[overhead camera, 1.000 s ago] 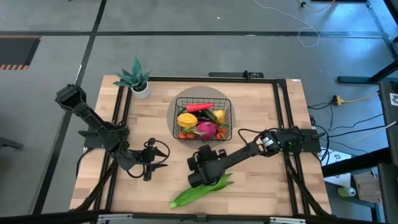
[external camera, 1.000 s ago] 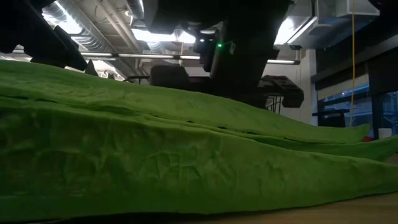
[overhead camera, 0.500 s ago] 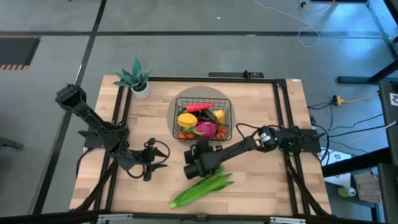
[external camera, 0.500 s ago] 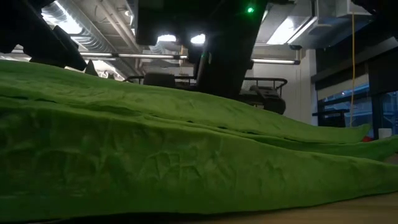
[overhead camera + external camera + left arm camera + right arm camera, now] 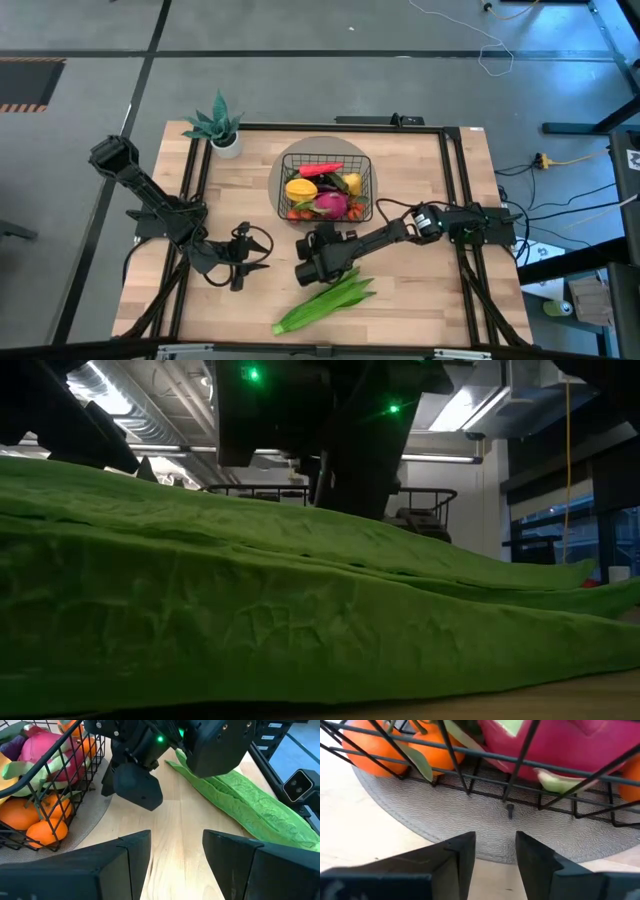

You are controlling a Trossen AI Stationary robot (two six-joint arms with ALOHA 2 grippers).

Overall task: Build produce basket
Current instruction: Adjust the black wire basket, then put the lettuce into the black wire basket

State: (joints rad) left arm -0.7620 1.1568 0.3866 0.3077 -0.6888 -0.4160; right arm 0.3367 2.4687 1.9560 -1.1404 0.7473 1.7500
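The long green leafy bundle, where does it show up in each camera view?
High view: leafy bundle lies near the table's front edge, below the right claw.
Low view: it fills most of the picture.
Left wrist view: it runs diagonally at right, beyond the left claw.
Right wrist view: not in it.
Shared landmark: the basket, beside the bundle.

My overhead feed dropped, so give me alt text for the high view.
Right end effector hovers empty between the square black wire basket of toy produce and the long green leafy bundle lying on the wooden table. Left end effector waits open nearby.
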